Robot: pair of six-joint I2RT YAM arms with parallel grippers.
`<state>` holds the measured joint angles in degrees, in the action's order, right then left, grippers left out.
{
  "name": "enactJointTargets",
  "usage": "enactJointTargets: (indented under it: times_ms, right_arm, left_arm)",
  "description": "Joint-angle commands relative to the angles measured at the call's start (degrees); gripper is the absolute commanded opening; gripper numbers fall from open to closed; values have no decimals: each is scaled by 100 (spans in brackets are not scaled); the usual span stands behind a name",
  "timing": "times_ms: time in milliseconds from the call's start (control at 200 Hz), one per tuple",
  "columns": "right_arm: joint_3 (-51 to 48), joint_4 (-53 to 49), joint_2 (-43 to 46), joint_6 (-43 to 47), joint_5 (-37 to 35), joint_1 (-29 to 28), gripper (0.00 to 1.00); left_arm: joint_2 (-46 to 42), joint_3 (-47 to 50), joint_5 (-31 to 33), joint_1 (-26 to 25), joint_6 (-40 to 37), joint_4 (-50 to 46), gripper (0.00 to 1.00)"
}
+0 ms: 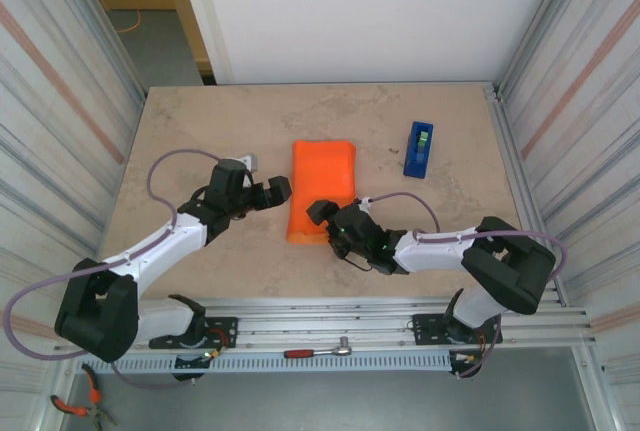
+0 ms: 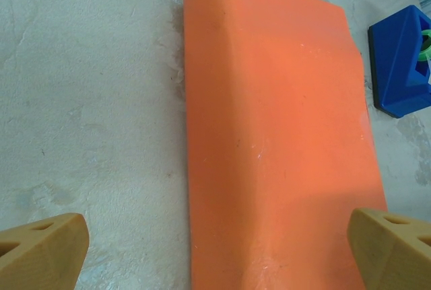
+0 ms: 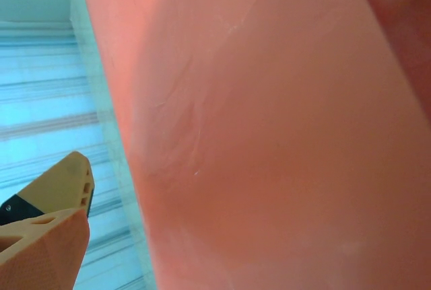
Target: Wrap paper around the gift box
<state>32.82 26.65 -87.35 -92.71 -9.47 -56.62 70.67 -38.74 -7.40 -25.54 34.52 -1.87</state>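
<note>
The orange paper (image 1: pixel 323 189) lies folded into a long humped packet at the table's middle. The gift box is hidden; I cannot tell whether it sits under the fold. My left gripper (image 1: pixel 264 190) hovers at the packet's left edge, open. In the left wrist view its fingers (image 2: pixel 40 249) stand far apart, with the paper (image 2: pixel 276 135) and bare tabletop between them. My right gripper (image 1: pixel 331 225) is at the packet's near right corner, open. The paper (image 3: pixel 269 135) rises close before the right wrist camera, one fingertip (image 3: pixel 47 236) showing at the lower left and nothing clamped.
A blue tape dispenser (image 1: pixel 419 149) stands right of the paper, also at the left wrist view's upper right, tape dispenser (image 2: pixel 402 61). Corrugated walls close in both sides. A ratchet wrench (image 1: pixel 320 351) lies on the near rail (image 1: pixel 330 316).
</note>
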Motion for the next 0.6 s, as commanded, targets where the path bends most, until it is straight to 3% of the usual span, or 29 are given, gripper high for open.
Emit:
enactJointTargets:
  times_ms: [0, 596]
  right_arm:
    - [-172, 531, -175, -245, -264, -38, 95]
    - [-467, 999, -63, 22, -919, -169, 89]
  left_arm:
    - [-73, 36, 9, 24, -7, 33, 99]
    - [-128, 116, -129, 23, -26, 180, 99]
